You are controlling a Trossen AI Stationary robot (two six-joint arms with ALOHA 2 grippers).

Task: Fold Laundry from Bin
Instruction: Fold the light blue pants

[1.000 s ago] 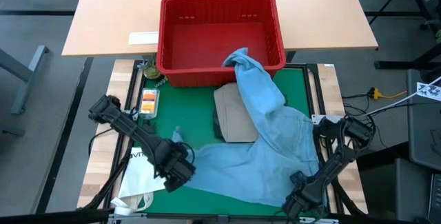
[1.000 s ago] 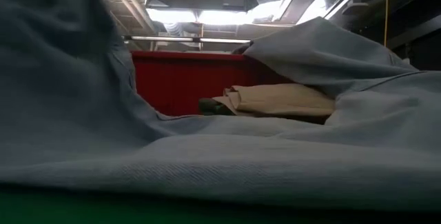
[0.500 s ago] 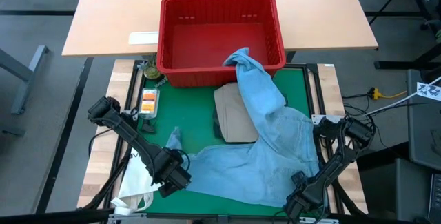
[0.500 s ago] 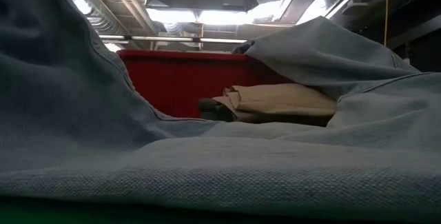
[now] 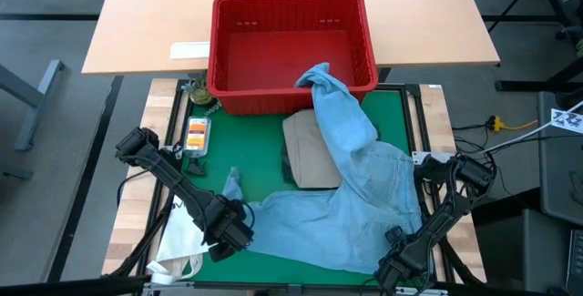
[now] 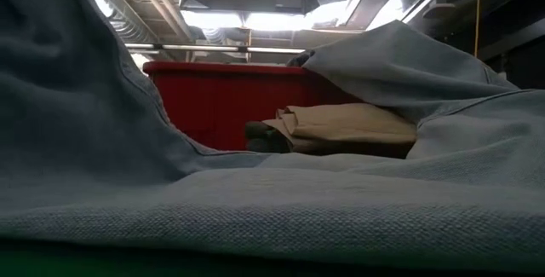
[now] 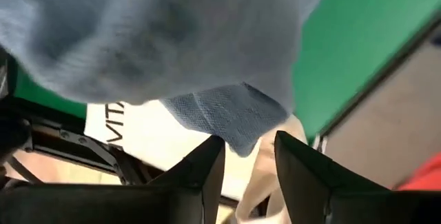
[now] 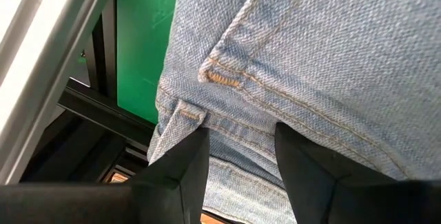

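The light blue denim jeans (image 5: 351, 182) lie spread over the green mat (image 5: 255, 159), with one leg draped up over the rim of the red bin (image 5: 291, 45). A folded khaki-tan garment (image 5: 305, 150) sits on the mat just in front of the bin, partly under the jeans.

The left gripper (image 5: 235, 234) is low at the near left corner of the jeans. In the left wrist view its fingers (image 7: 207, 176) stand a little apart and a corner of the denim hangs just above the gap, so the grip looks narrow but not closed on the cloth. Beside this gripper, away from the jeans, lies the white cloth tote bag (image 5: 178, 241).

The right gripper (image 5: 396, 261) is at the near right edge of the jeans, at the waistband. Its fingers (image 8: 179, 172) are spread with the seam of the denim just ahead of them, not pinched.

The step in hand seems to be to flatten the jeans before folding. To do it well, each gripper should take only one edge of denim, and not catch the bag. Both should pull evenly toward the near side, so the leg slides off the bin without dragging the khaki-tan garment.
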